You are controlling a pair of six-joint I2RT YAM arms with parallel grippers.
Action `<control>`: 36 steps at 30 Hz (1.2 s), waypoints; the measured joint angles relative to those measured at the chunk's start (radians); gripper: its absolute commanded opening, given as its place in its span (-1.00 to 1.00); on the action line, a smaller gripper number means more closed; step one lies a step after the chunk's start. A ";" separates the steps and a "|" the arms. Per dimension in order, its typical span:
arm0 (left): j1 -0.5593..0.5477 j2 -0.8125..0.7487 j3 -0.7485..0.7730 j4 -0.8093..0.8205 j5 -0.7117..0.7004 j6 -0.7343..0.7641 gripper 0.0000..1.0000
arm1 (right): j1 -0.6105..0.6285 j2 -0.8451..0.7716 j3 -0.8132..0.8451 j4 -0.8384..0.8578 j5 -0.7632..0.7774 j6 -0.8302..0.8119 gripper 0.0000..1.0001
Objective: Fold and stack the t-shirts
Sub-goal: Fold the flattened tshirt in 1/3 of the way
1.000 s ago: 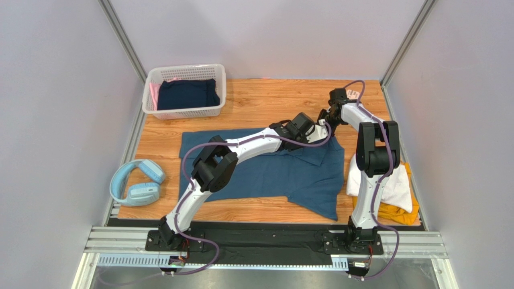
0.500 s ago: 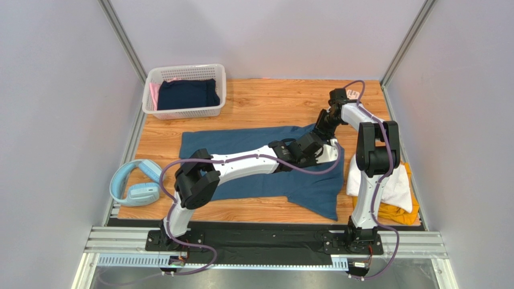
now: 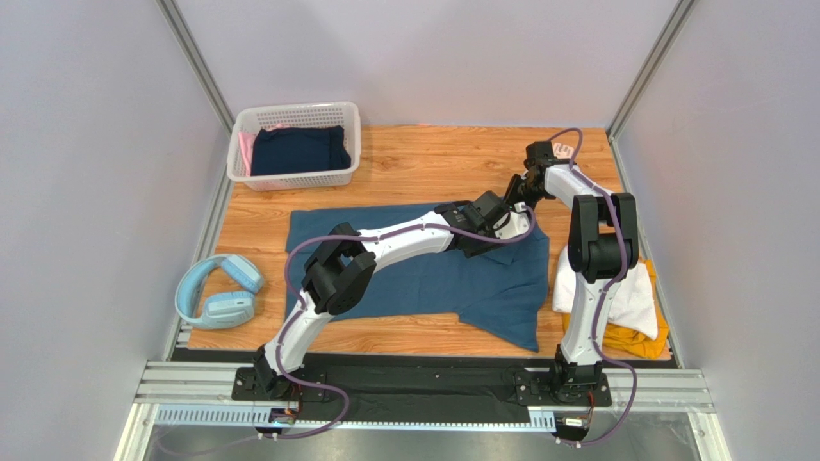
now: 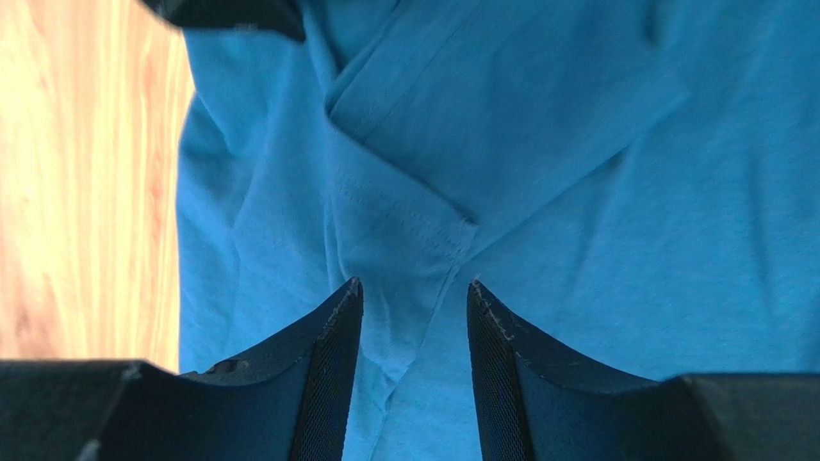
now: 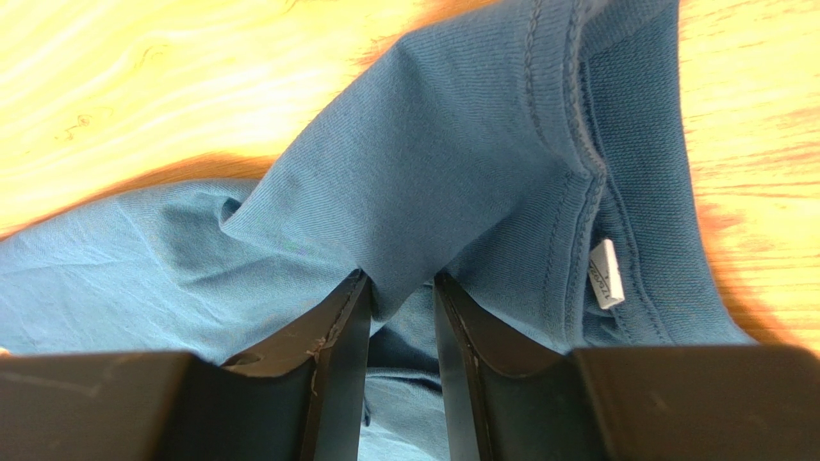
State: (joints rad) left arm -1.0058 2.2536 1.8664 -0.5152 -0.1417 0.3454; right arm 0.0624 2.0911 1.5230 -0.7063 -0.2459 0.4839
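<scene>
Step in hand, as judged: first fold of the teal t-shirt (image 3: 423, 279), spread across the middle of the worktop (image 3: 423, 158) with its far right corner drawn up. Folded white t-shirt (image 3: 630, 293) lying on the mustard t-shirt (image 3: 640, 341) at the near right edge, beside the right arm. Stack begun, teal one not yet added.

Right fingers (image 3: 521, 192): nearly together, pinched on a tented peak of teal cloth just beside the collar (image 5: 577, 144) and its white tag (image 5: 605, 274).

Left fingers (image 3: 499, 213): about half apart, low over the cloth close to the right pair. Stitched sleeve hem (image 4: 404, 206) and its crease running into the gap. Gripped or merely straddled: cannot tell.

Next move, as judged: left hold made sure, then both pairs carrying that far edge over together, kept taut against bunching. Some risk of a thin layer slipping from the right pinch.

Against half a second ago: left fingers farther up the worktop and nearer the right pair, left elbow farther forward. Right arm near enough unmoved. Shirt outline much the same.

Also present: white basket (image 3: 289, 179) at far left, pale-blue headphones (image 3: 217, 293) at left edge.
</scene>
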 measured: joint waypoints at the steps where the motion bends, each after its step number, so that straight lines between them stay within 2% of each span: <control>1: 0.007 0.002 0.002 -0.010 0.006 -0.004 0.01 | 0.000 0.000 0.000 0.000 0.000 0.000 -0.29; 8: -0.004 0.003 0.008 -0.048 0.042 -0.028 0.01 | 0.000 0.000 0.000 0.000 0.000 0.002 -0.29; 20: -0.052 -0.006 -0.023 -0.041 0.020 -0.036 0.00 | 0.000 -0.001 -0.002 0.002 -0.002 0.002 -0.29; 29: -0.034 0.006 0.069 -0.077 0.038 -0.054 -0.08 | 0.000 -0.002 -0.005 0.005 -0.002 0.002 -0.29; 33: -0.018 0.039 0.118 -0.094 0.052 -0.061 -0.22 | 0.000 -0.002 -0.005 0.005 -0.002 0.002 -0.29; 36: -0.006 0.054 0.117 -0.111 0.062 -0.071 -0.19 | 0.000 -0.002 -0.005 0.005 -0.002 0.002 -0.29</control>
State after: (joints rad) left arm -1.0122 2.3077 1.9839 -0.6258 -0.0795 0.2745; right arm 0.0620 2.0888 1.5185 -0.7013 -0.2474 0.4862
